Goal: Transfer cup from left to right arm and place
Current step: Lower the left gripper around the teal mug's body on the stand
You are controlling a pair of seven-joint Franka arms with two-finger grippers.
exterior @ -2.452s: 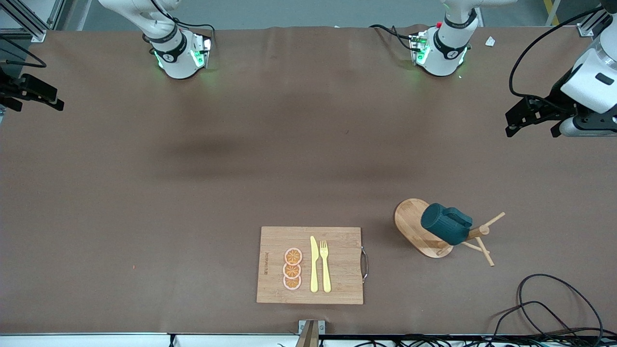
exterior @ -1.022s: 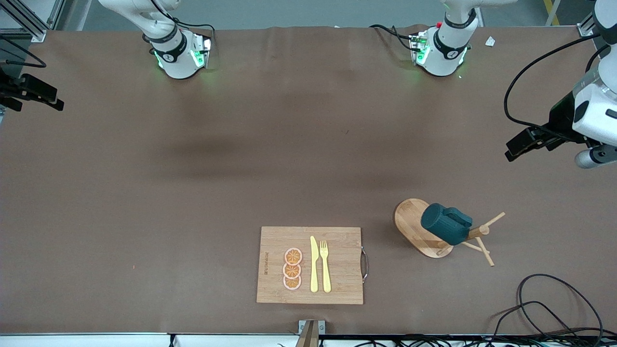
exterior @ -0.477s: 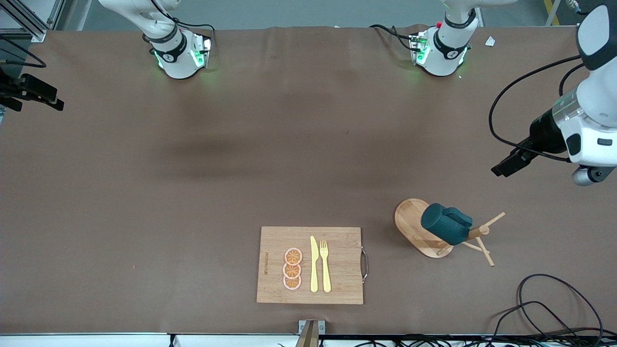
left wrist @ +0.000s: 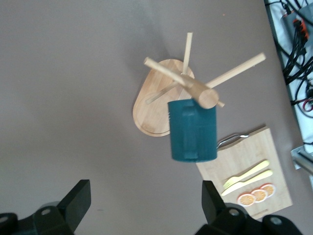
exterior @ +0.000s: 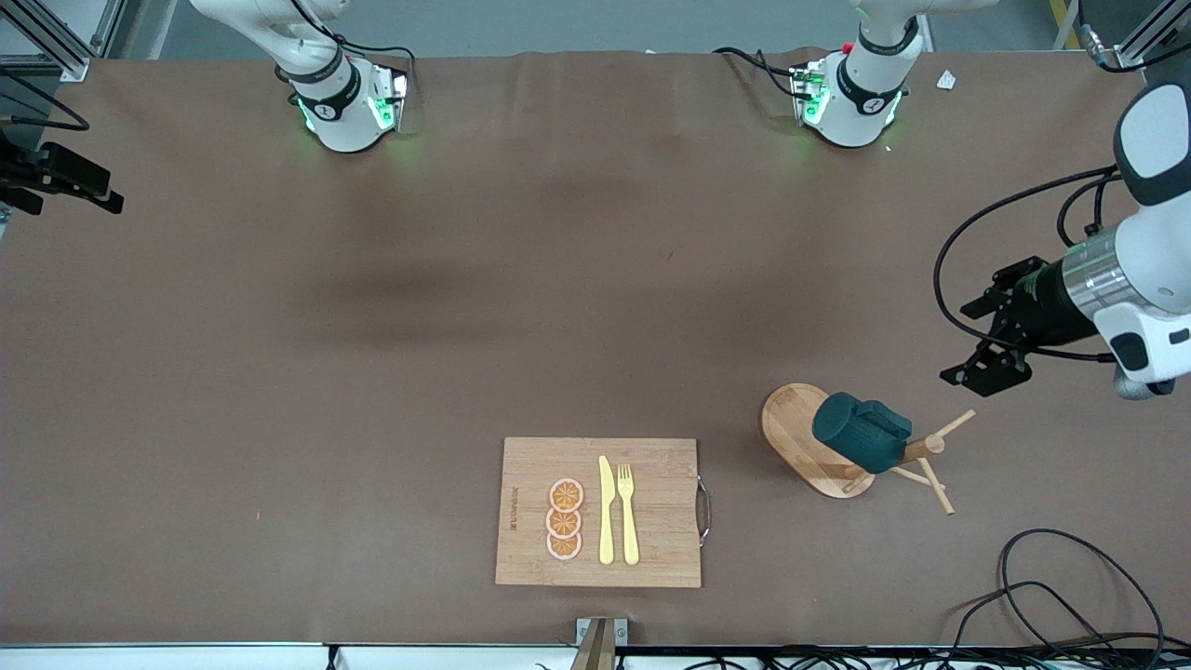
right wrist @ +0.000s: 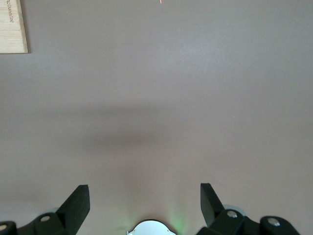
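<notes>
The cup (exterior: 861, 432) hangs on the wooden peg rack (exterior: 814, 447), slung on one of its slanting pegs with its handle on its upper side, clear of the table (exterior: 465, 307). The left gripper (exterior: 988, 337) is in the air above the table near the rack, toward the left arm's end, its fingers (left wrist: 78, 198) spread wide and holding nothing; the cup is apart from them. A cutting board (exterior: 598, 512) carrying a knife (exterior: 606, 510), fork (exterior: 628, 512) and orange slices (exterior: 565, 519) lies beside the rack toward the right arm's end. The right gripper (right wrist: 144, 205) waits over bare table at the right arm's end, equally wide and empty.
</notes>
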